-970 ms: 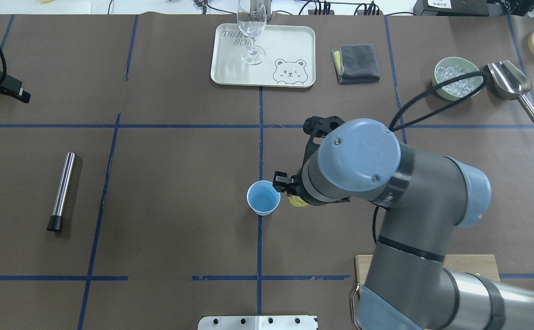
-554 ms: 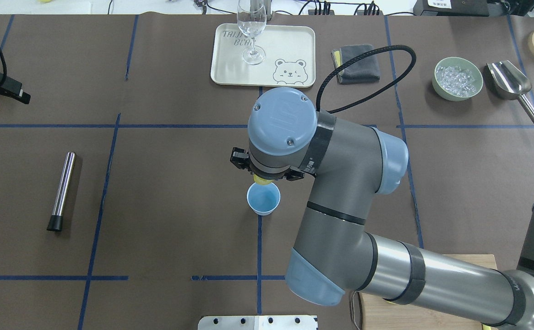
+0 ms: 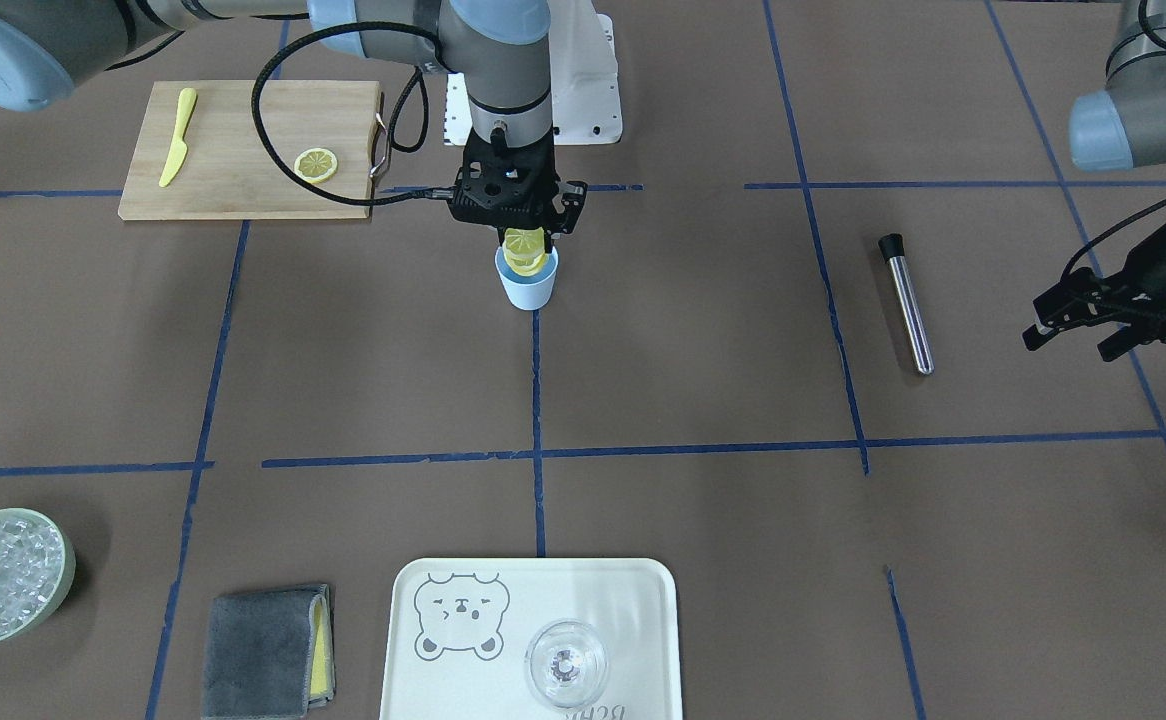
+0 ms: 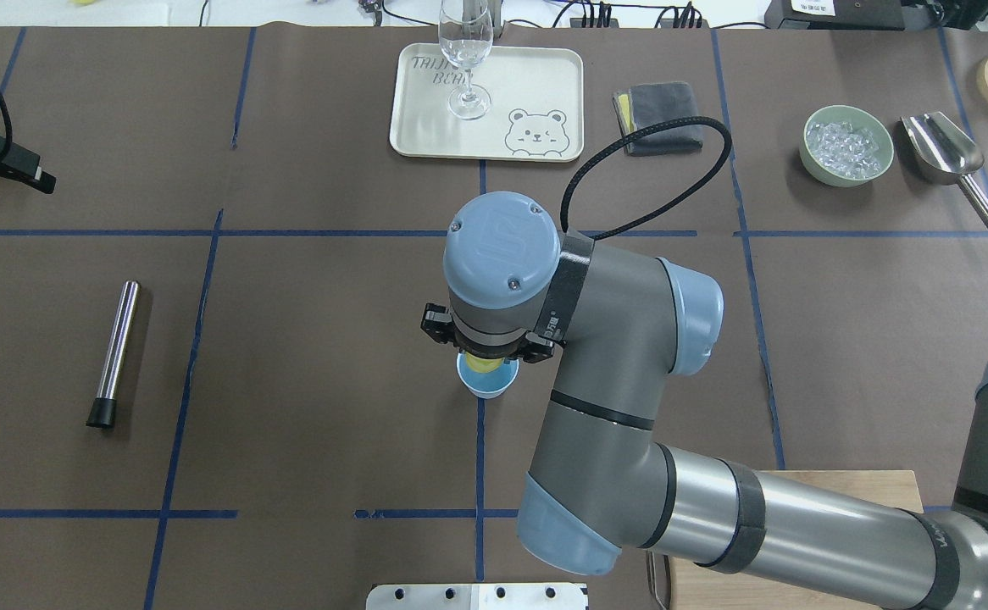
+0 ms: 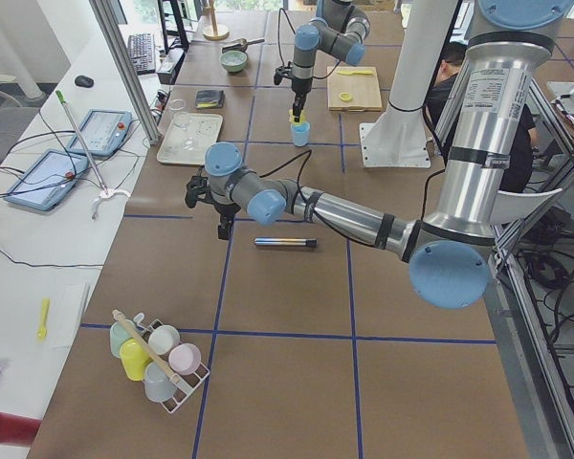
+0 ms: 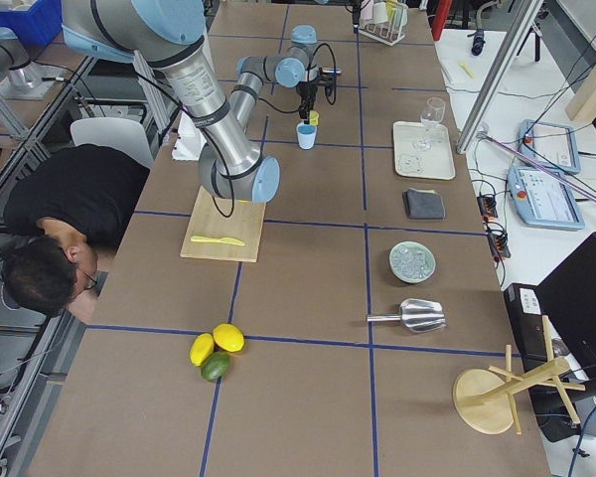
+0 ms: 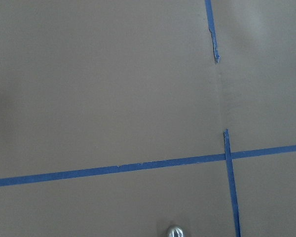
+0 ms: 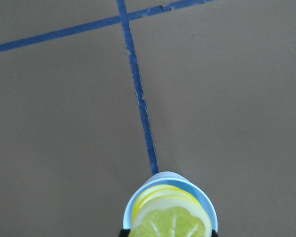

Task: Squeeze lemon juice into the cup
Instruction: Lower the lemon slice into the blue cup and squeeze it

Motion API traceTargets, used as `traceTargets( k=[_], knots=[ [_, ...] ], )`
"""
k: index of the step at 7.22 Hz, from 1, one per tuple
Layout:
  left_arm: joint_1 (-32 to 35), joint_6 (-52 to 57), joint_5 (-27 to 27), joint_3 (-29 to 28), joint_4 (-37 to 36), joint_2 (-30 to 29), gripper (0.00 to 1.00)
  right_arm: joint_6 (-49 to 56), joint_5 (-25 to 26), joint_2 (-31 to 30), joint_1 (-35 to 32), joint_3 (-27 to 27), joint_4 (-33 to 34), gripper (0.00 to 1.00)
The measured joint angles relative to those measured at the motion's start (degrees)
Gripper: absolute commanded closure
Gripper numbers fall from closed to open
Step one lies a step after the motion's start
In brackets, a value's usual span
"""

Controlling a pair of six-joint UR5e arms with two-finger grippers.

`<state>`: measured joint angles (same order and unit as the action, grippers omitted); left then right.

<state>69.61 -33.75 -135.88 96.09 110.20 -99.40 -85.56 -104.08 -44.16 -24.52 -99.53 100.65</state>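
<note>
On a brown table (image 4: 291, 339) marked with blue tape lines, the right arm (image 4: 621, 339) reaches to the middle and points its wrist straight down, while the left arm (image 3: 1143, 110) hangs off to its own side, well apart. A wooden cutting board (image 3: 243, 140) near the robot's base carries a yellow knife (image 3: 176, 138) and a thin lemon slice (image 3: 315, 164); a pale tray (image 3: 633, 600) with a wine glass (image 3: 566, 665) sits at the far edge, and a metal rod (image 3: 906, 305) lies on the left side. The right gripper (image 3: 525, 238) is clenched on the lemon (image 3: 529, 262), cut face turned away from the robot, holding it directly over the mouth of the light-blue cup (image 3: 528, 292), which stands upright on a tape line. The left gripper (image 3: 1065, 340) has its fingers spread and grasps nothing.
</note>
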Motion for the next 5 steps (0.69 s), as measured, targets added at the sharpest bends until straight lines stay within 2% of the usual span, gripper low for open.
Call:
traceTargets(
  k=[1,2,3,5],
  knots=[
    [0.0,0.0,0.0,0.0,0.0,0.0,0.0,0.0,-0.4,-0.3,0.3,0.0,0.0,0.39],
    [0.0,0.0,0.0,-0.1,0.0,0.0,0.0,0.0,-0.7,-0.4,0.4,0.0,0.0,0.15],
    [0.0,0.0,0.0,-0.2,0.0,0.0,0.0,0.0,-0.7,-0.5,0.5,0.0,0.0,0.0],
    [0.0,0.1,0.0,-0.3,0.0,0.0,0.0,0.0,-0.8,-0.5,0.5,-0.2,-0.1,0.0]
  ],
)
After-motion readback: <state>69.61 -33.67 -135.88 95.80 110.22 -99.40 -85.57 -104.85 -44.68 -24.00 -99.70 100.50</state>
